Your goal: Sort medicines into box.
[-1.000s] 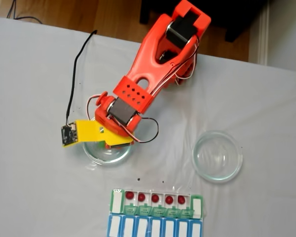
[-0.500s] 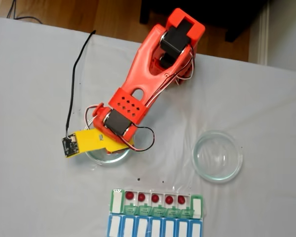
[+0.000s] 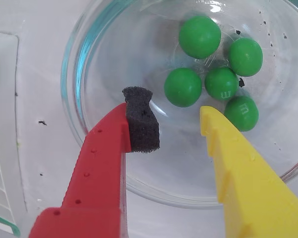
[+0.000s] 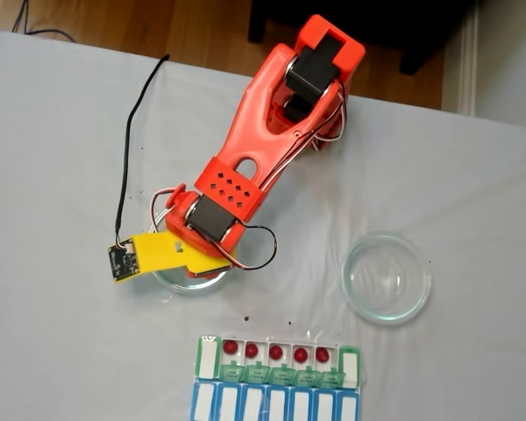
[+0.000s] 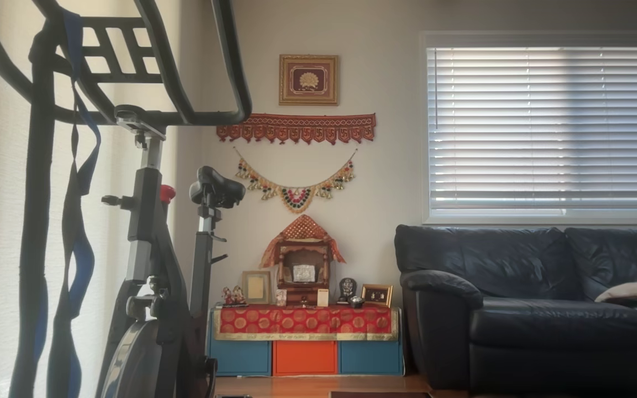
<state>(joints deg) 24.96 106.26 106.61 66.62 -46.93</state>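
My gripper point(image 3: 180, 119) spread wide, nothing held, poised above glass dish point(image 3: 97, 49) to straddle nearest green ball point(image 3: 183, 87) (five clustered). Red balls point(image 4: 273, 352) already fill pill organizer point(image 4: 279, 361) on worktop point(image 4: 61, 342).

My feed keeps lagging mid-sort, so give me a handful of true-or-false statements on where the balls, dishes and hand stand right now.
1. Five glossy green balls lie in the clear round glass dish under the hand. True.
2. The hand grips a green ball. False: it is open and holds nothing.
3. Five dark red balls sit in the green-lidded pill organizer row. True.
4. The other clear glass dish holds red balls. False: it looks empty.
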